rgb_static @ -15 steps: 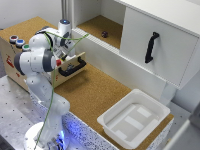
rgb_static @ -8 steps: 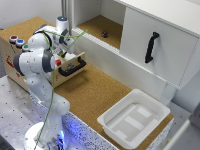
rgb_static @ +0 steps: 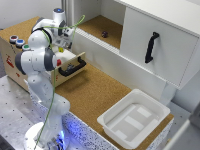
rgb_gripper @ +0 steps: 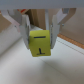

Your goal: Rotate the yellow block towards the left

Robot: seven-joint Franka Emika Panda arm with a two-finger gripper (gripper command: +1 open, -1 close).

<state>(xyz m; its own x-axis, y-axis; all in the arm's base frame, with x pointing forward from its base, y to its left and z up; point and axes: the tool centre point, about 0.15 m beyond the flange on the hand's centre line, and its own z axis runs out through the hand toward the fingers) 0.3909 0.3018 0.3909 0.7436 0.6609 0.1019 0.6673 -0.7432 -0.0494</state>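
So the hand is clamped on the yellow block, one finger on each side, dead center in the wrist view. In the exterior view it's upper left, above the black-handled drawer on the cork bench.

Exterior view: yellow block too small.

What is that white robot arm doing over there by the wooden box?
The arm has its pincer closed around a small yellow block, one finger on each side, as the wrist view shows. In the exterior view the pincer sits just above an open drawer with a black handle, at the view's left. A white tray sits apart on the cork surface, and a small dark object lies on the shelf behind.
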